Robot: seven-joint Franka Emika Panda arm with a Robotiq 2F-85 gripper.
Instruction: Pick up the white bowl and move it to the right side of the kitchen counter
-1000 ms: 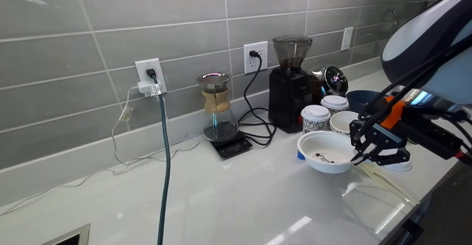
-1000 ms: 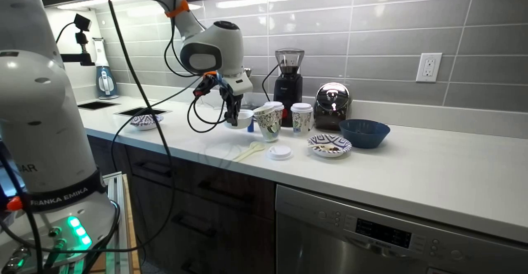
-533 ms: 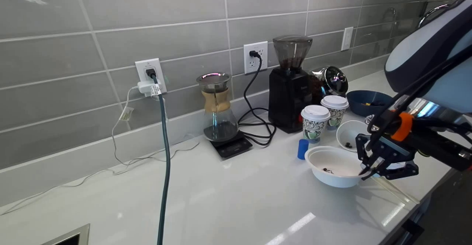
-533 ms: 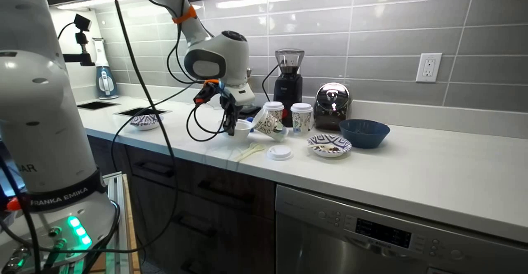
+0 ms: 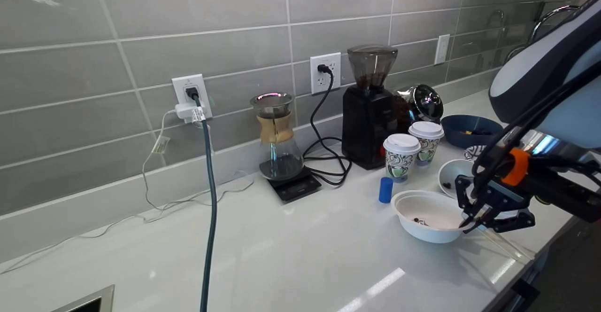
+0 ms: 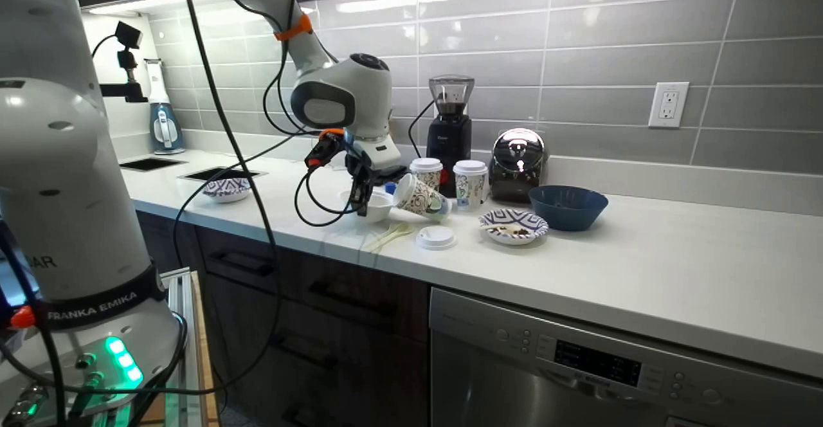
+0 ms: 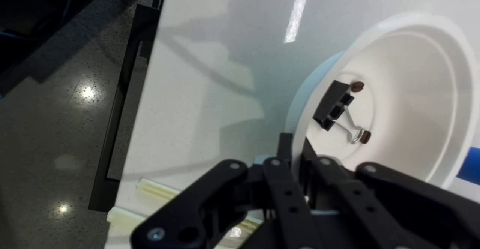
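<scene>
The white bowl is wide and round and holds a black binder clip and small brown bits. It also shows in an exterior view and in the wrist view. My gripper is shut on its rim, one finger inside and one outside. The gripper also shows at the bowl's edge in both exterior views. The bowl is low over the white kitchen counter, which also shows in an exterior view. I cannot tell whether the bowl touches it.
A paper cup lies on its side against or near the bowl. A blue cylinder and two lidded cups stand behind. Pale spoons, a lid, a patterned plate and a dark blue bowl are nearby.
My gripper and the bowl have moved down and slightly away from the grinder. The open paper cup has tipped from leaning onto its side. The blue cylinder is now uncovered.
</scene>
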